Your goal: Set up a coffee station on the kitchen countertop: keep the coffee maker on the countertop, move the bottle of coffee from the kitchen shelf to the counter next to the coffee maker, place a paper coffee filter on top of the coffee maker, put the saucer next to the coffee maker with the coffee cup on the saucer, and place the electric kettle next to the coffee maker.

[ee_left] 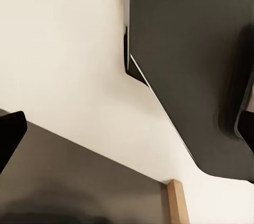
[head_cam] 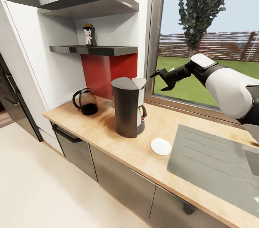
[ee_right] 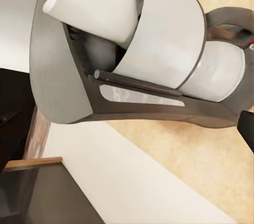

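Observation:
The dark grey coffee maker [head_cam: 126, 107] stands mid-counter, with a white paper filter [head_cam: 139, 83] resting on its top. From above, the right wrist view shows the coffee maker [ee_right: 143, 83] and the filter [ee_right: 94, 2]. A glass electric kettle [head_cam: 85, 101] sits to its left near the wall. On the counter in front and to the right lies a white saucer [head_cam: 161, 146]. The coffee bottle [head_cam: 89, 35] stands on the lower shelf [head_cam: 108, 50]. My right gripper [head_cam: 161, 80] hovers open and empty just right of the filter. My left gripper [ee_left: 127, 128] is open over the floor.
A grey sink drainboard [head_cam: 212, 158] fills the counter's right end. The window [head_cam: 208, 34] runs behind my right arm. An upper shelf [head_cam: 93, 3] hangs above the bottle. Dark cabinet fronts [head_cam: 118, 181] sit under the wooden countertop [head_cam: 108, 131].

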Tool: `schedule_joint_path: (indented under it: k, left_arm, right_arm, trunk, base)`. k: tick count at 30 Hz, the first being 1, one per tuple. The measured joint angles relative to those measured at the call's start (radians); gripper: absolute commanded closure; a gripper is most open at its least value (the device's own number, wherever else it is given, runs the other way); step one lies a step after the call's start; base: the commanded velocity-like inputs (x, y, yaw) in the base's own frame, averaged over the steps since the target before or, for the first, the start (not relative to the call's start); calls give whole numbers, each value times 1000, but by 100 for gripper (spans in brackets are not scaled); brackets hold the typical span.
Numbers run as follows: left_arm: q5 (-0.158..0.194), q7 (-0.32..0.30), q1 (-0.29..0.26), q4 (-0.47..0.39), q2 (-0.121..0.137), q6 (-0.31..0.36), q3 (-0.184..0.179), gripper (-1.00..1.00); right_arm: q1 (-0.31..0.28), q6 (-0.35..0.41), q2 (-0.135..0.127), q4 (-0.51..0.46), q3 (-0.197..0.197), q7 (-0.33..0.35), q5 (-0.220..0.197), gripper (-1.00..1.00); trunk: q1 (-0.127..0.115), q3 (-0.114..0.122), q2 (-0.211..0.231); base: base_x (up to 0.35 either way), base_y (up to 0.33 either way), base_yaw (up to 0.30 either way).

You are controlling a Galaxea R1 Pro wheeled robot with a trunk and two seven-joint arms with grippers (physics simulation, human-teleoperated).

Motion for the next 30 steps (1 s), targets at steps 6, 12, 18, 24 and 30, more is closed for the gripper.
schedule_joint_path:
  k: [6, 12, 18, 24, 30]
  left_arm:
    - [0, 0, 0, 0, 0, 0, 0, -100]
    - [0, 0, 0, 0, 0, 0, -1, -100]
    - [0, 0, 0, -1, 0, 0, 0, -100]
    - [0, 0, 0, -1, 1, 0, 2, -100]
    - [1, 0, 0, -1, 1, -1, 3, -100]
  right_arm:
    - [0, 0, 0, 0, 0, 0, -1, -100]
    - [0, 0, 0, 1, 0, 0, 0, -100]
    - [0, 0, 0, 1, 2, 0, 0, -100]
    - [0, 0, 2, 2, 4, 0, -1, -100]
    - [0, 0, 5, 3, 5, 0, 0, -100]
  trunk:
    - [0, 0, 0]
    - [1, 0, 0]
    - [1, 0, 0]
    - [0, 0, 0]
    - [0, 0, 0]
  base:
    - [-131, -3, 0]
    - [-302, 0, 0]
    - [-331, 0, 0]
    - [-325, 82, 0]
    - [-286, 196, 0]
